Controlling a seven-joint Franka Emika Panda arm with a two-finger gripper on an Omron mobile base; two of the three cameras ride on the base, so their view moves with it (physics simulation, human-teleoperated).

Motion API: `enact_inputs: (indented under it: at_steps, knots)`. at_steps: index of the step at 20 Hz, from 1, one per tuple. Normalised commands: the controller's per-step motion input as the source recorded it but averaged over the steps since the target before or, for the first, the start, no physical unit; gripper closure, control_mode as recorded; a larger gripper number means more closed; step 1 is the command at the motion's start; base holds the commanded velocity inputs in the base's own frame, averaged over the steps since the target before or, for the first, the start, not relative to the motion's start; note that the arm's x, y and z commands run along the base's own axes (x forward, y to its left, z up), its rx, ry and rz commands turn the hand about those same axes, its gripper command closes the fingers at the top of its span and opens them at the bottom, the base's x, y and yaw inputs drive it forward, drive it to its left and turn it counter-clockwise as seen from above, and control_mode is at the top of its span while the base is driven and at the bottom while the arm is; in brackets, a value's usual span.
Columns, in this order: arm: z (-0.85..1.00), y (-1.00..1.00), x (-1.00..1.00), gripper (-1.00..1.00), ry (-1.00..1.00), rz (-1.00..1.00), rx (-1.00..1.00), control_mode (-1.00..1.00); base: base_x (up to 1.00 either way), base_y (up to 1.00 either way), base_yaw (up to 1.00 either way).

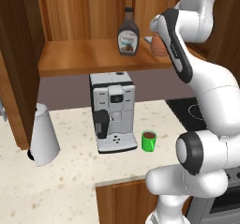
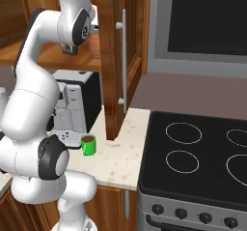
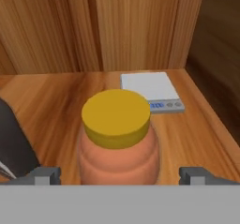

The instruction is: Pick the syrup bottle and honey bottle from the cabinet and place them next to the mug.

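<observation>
- Right now the claw point(image 3: 120, 174) is up inside the cabinet point(image 1: 98, 56), and the honey bottle point(image 3: 118, 136) sits right in front of it, just a bit farther in.
- Its two fingertips point(image 3: 44, 175) stand one on each side of the jar. They are spread wide and hold nothing. I see a gap between each tip and the jar, so they do not touch it.
- The honey bottle stands straight up on the shelf with its yellow lid on top. It is round, so I think a squeeze from the two sides should catch it well.
- A small white kitchen scale point(image 3: 151, 93) lies flat on the shelf behind the jar, near it, on the far right.
- The syrup bottle point(image 1: 128, 33) stands upright on the same shelf, to the left of the honey bottle, not yet picked.
- The mug point(image 1: 149, 140) is down on the counter point(image 1: 70, 181), just right of the coffee machine point(image 1: 112, 110). No bottle is beside it yet.
- A white kettle point(image 1: 42, 135) stands far left on the counter.
- I think the next move is to slide in a little more and then close on the jar.
</observation>
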Motion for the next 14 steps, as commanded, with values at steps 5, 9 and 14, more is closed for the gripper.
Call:
enact_inputs:
  at_steps: [5,9,14]
  knots:
    - [0.0,-0.18,0.0,-1.0,-0.1,-0.01,0.0,-1.0,0.0,0.0,0.0]
    - [0.0,0.0,0.0,-1.0,-0.06,0.0,0.0,-1.0,0.0,0.0,0.0]
    - [0.0,0.02,0.0,-1.0,-0.01,0.0,0.0,-1.0,0.0,0.0,0.0]
